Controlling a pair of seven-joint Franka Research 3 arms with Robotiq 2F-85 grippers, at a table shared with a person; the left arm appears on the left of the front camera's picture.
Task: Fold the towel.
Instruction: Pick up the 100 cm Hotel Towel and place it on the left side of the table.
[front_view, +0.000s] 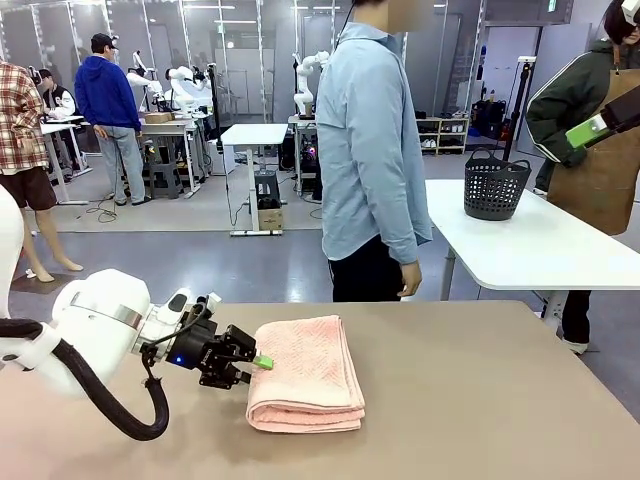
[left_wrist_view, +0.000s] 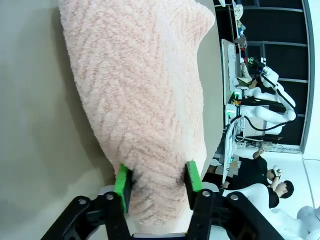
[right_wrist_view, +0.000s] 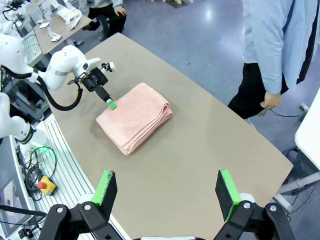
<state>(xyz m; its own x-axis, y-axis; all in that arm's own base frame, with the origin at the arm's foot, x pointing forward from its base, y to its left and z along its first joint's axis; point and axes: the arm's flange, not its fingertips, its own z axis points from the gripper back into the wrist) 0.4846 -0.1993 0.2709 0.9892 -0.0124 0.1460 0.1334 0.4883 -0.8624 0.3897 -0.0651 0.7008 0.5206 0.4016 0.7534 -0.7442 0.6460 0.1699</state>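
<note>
We see the towel (front_view: 307, 372) lying folded in several layers on the brown surface (front_view: 480, 400), a little left of the middle, with its thick folded edge toward the robot's side. The left tool (front_view: 262, 362) is low at the towel's left edge; in the left wrist view its two green pads (left_wrist_view: 122, 184) stand on both sides of a pinch of the terry cloth (the pads seem to touch the cloth, but we cannot tell if the grip is firm). The right tool (right_wrist_view: 167, 187) is high above the surface, its fingers wide apart and holding nothing. A person (front_view: 370, 150) stands at the far side, arms hanging down.
</note>
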